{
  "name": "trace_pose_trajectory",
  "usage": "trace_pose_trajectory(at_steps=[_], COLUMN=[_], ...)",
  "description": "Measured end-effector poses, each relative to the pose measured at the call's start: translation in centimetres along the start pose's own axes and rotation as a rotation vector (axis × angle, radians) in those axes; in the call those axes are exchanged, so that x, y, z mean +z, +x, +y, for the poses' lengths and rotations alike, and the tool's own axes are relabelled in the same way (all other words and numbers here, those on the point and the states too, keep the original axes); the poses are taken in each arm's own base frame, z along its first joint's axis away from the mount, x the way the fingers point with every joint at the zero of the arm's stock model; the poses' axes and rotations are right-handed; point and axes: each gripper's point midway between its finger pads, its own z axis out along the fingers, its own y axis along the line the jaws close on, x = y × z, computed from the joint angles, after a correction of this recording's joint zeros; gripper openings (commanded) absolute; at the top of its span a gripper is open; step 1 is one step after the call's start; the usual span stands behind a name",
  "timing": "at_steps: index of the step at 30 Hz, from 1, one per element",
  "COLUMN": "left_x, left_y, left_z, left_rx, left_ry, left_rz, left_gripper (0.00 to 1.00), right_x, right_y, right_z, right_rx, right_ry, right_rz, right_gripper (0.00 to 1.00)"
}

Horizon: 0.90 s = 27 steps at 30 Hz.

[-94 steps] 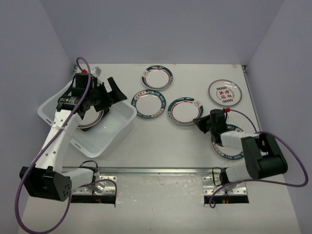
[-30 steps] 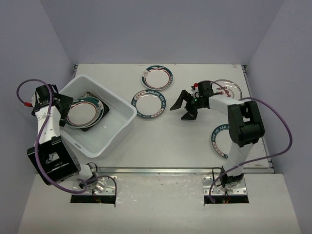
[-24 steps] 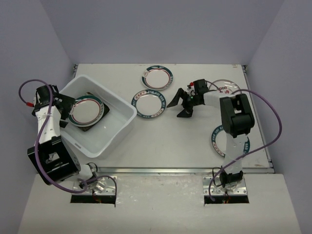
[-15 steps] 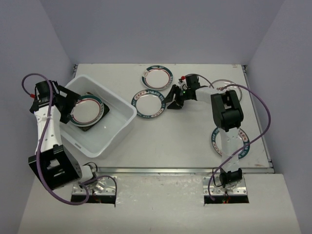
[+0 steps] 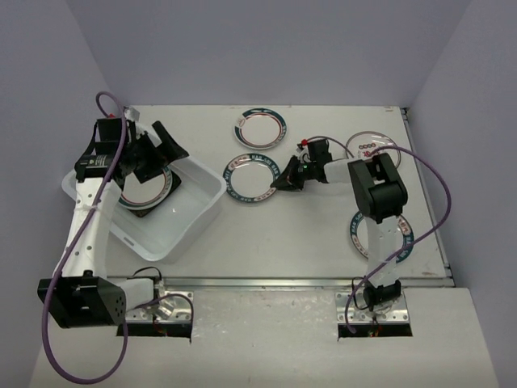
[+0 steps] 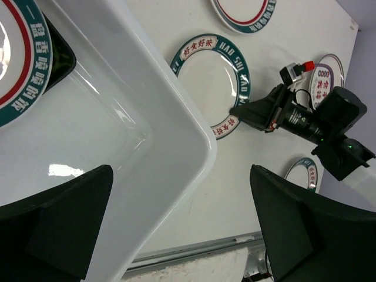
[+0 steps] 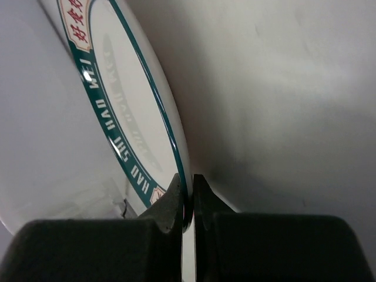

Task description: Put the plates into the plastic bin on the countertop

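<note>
The right claw [image 5: 283, 179] grips the right-hand rim of the middle plate [image 5: 252, 178], a round white dish with a teal lettered border lying at the centre of the tabletop [image 5: 275, 238]. Seen from the right wrist, its two dark fingers [image 7: 167, 208] are pinched almost together, with only the plate's thin edge between them. Whether that edge is raised off the surface cannot be told.

At the near left the plastic bin [image 5: 202, 187] stands at an angle on the tabletop, close to the metal rail [image 5: 266, 282] along the front edge. Inside it lies the binned round plate [image 5: 149, 190], resting on a square black plate [image 5: 132, 208]. The left claw [image 5: 153, 153] hangs over the bin's far side with its jaws spread wide, holding nothing. From the left wrist, both fingers [image 6: 59, 223] sit well apart, with the bin's rounded corner between them.

Three more round plates lie outside the bin, all well apart from it. The far plate [image 5: 261, 127] sits just beyond the middle plate. The far-right plate [image 5: 373, 147] is partly hidden behind the right arm. The near-right plate [image 5: 386, 238] lies partly under that arm
</note>
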Motion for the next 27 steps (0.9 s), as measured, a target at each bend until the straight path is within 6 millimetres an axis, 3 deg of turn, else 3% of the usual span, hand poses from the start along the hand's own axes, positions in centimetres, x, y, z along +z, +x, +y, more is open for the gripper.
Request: trace_pose_trajectory(at_steps=[3, 5, 9, 11, 16, 19, 20, 22, 24, 25, 27], left_x=[-0.2, -0.1, 0.0, 0.0, 0.1, 0.5, 0.4, 0.2, -0.4, -0.7, -1.1], left_y=[1.3, 2.4, 4.4, 4.7, 4.9, 4.9, 4.9, 4.9, 4.7, 4.6, 4.5], left_z=[-1.3, -2.5, -5.3, -6.6, -9.0, -9.8, -10.2, -11.0, -12.1, -12.6, -13.3], left_rx=[0.053, 0.083, 0.137, 0.166, 0.205, 0.204, 0.2, 0.195, 0.201, 0.208, 0.208], left_ry=[0.066, 0.134, 0.287, 0.35, 0.48, 0.534, 0.557, 0.606, 0.662, 0.689, 0.721], left_rz=[0.036, 0.073, 0.149, 0.163, 0.187, 0.207, 0.215, 0.226, 0.225, 0.223, 0.221], left_gripper=[1.0, 0.99, 0.96, 0.86, 0.69, 0.58, 0.51, 0.46, 0.1, 0.03, 0.0], right_x=[-3.5, -6.7, -13.1, -15.2, -17.7, -18.4, -18.6, -18.9, -19.0, -19.1, -19.2], right_y=[1.2, 1.2, 0.8, 0.7, 3.5, 5.6, 5.8, 6.1, 6.1, 6.2, 6.1], right_z=[0.3, 2.1, 8.3, 11.6, 17.7, 19.3, 19.7, 20.3, 20.7, 20.9, 21.3], right_rx=[-0.011, -0.058, -0.188, -0.256, -0.336, -0.329, -0.325, -0.318, -0.308, -0.305, -0.309], right_ry=[0.114, 0.153, 0.103, 0.033, -0.208, -0.303, -0.321, -0.35, -0.365, -0.372, -0.389], right_rz=[-0.056, -0.115, -0.187, -0.18, -0.043, 0.048, 0.061, 0.078, 0.083, 0.085, 0.084], right_gripper=[0.0, 0.0, 0.0, 0.0, 0.0, 0.0, 0.0, 0.0, 0.0, 0.0, 0.06])
